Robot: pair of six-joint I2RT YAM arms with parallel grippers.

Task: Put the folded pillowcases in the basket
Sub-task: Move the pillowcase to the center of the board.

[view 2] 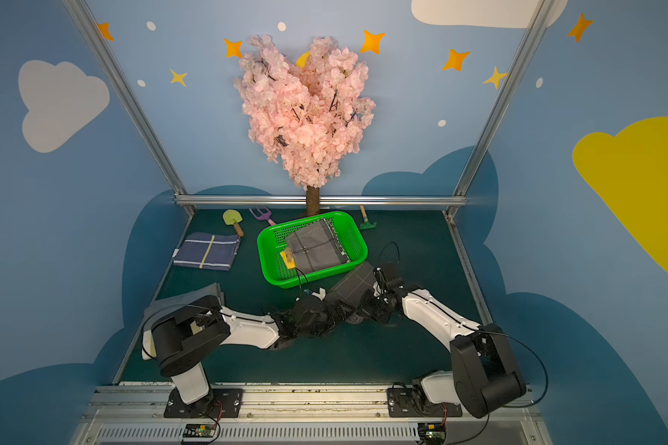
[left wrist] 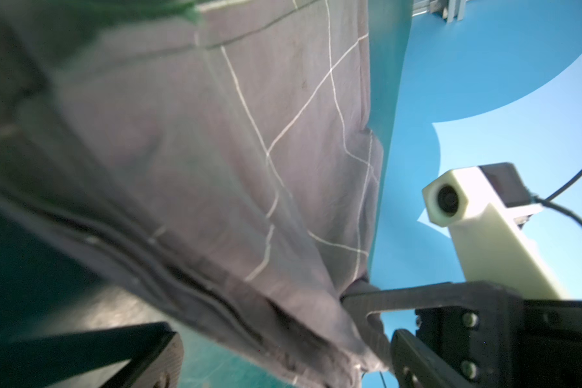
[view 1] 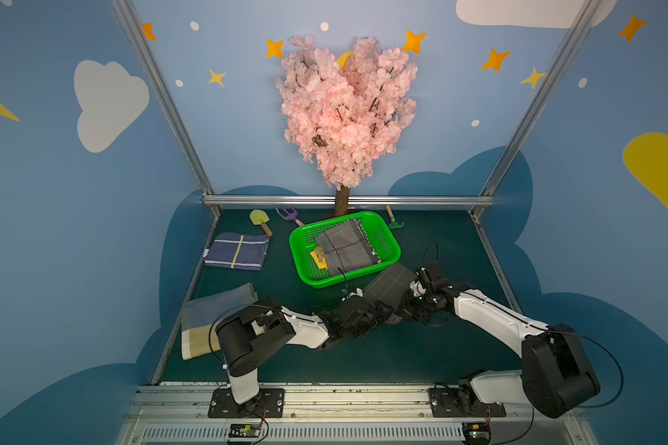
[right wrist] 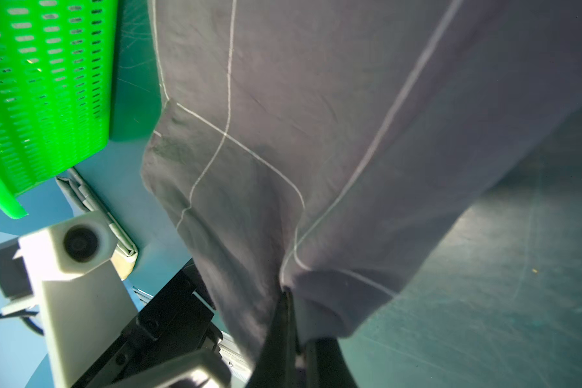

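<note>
Regrip step: right fingers (right wrist: 283, 336) clamped on the checked pillowcase (view 1: 388, 285), left fingers (left wrist: 148, 356) spread apart; next, probably, close the left on it and open the right to regrip.

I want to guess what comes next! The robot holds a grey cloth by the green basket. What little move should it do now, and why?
Probably the left tool should close on the pillowcase, and the right one let go to regrip, before any lift into the basket. The left tool is open, so only the right one holds it, and the cloth hangs just outside the basket.
</note>
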